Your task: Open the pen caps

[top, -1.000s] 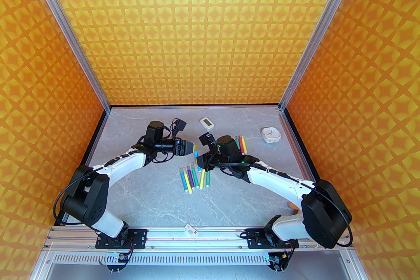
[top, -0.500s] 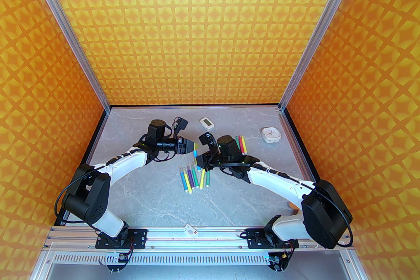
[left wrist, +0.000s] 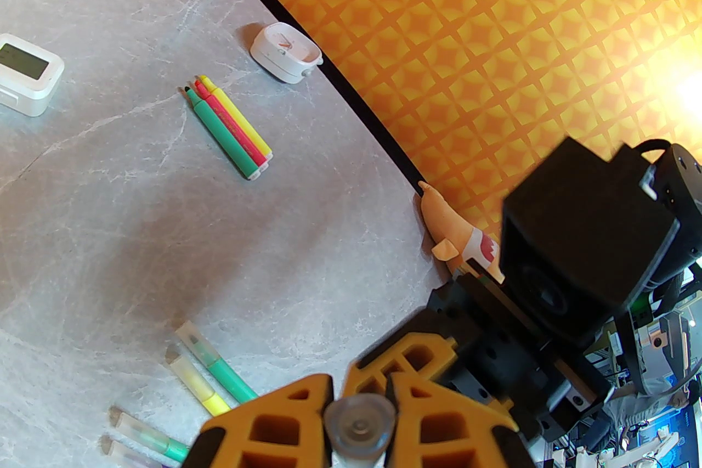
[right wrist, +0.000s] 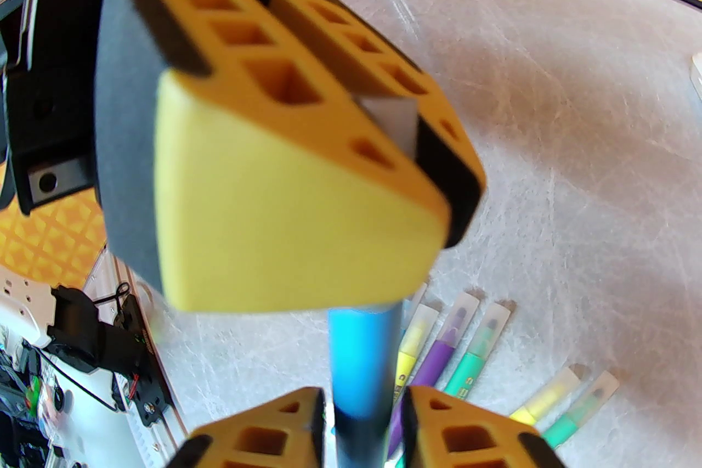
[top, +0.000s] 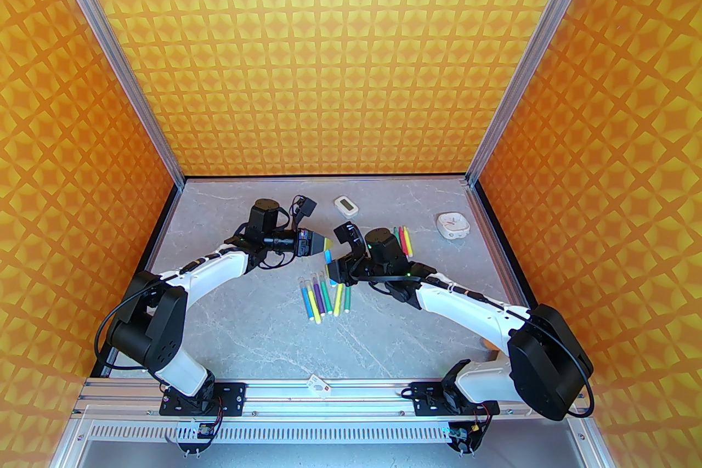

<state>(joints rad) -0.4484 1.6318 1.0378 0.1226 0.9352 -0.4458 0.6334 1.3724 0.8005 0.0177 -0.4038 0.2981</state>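
A blue pen hangs upright above the table between my two grippers. My left gripper is shut on its pale pen cap, which shows end-on between the orange fingers. My right gripper stands around the blue barrel lower down, its jaws slightly apart with thin gaps on both sides. Several capped pens lie in a row on the table below. Three pens with bare tips, green, pink and yellow, lie further back on the right.
A white digital timer and a small white clock sit near the back of the grey table. An orange plush toy lies at the right edge. Patterned orange walls stand on three sides.
My left gripper has closed onto the cap end of the blue pen. My right gripper's jaws have loosened from the barrel. Both arms shifted only slightly.
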